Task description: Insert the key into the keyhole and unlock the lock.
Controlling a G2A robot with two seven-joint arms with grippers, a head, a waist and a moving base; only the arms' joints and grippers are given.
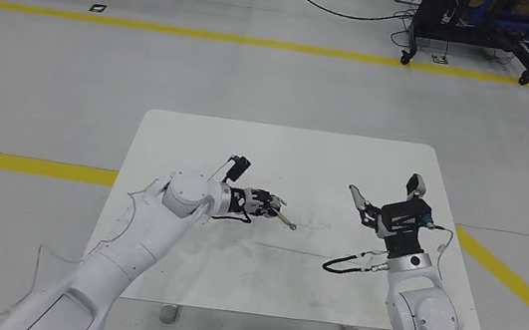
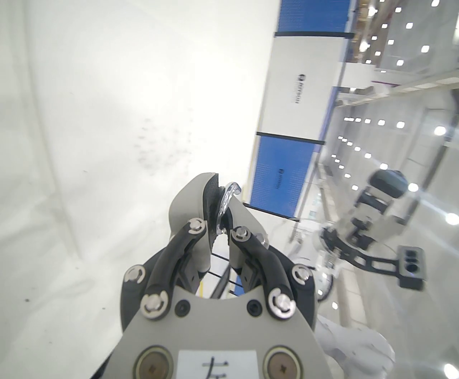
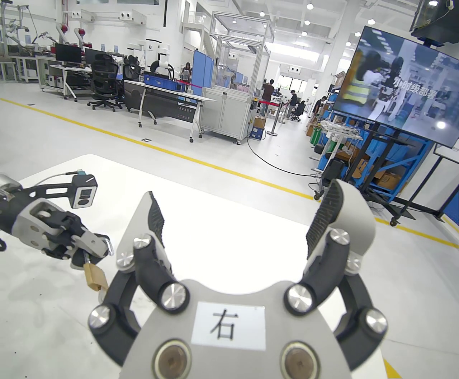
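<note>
One box-shaped brass lock [image 3: 95,276] is hanging above the middle of the smooth white table [image 1: 247,148]. The left gripper [image 3: 102,247] is clamping its curved silver shackle [image 2: 227,197]. The right gripper [image 3: 247,201] is hovering over the table's right side, its two ribbed black pads [image 3: 156,215] spread apart.

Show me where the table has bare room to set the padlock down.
The far half of the table, beyond both grippers, is bare. So is the middle strip between the left gripper and the open right gripper. It is crowded right at the left gripper, where the padlock hangs.
</note>
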